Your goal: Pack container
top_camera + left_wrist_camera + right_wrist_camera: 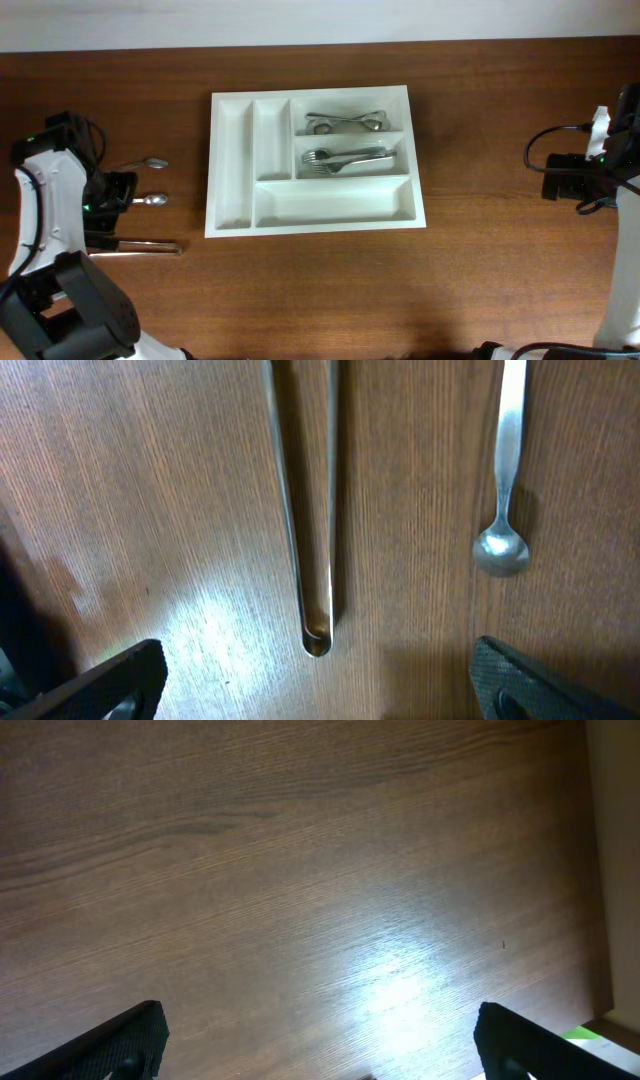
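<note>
The white cutlery tray (335, 203) lies mid-table. Its upper right compartment holds spoons (345, 123), and the compartment below holds forks (348, 158). The other compartments are bare. My left gripper (108, 195) is open and empty at the far left, above loose cutlery. In the left wrist view the gripper (320, 685) hovers over the rounded end of a pair of metal tongs, with a small spoon (500, 545) to their right. My right gripper (565, 182) is open and empty over bare wood at the far right, and it also shows in the right wrist view (320, 1040).
Left of the tray lie a spoon (152, 162), a second small spoon (153, 199) and the metal tongs (145, 244). The table's pale edge (610, 870) shows at the right of the right wrist view.
</note>
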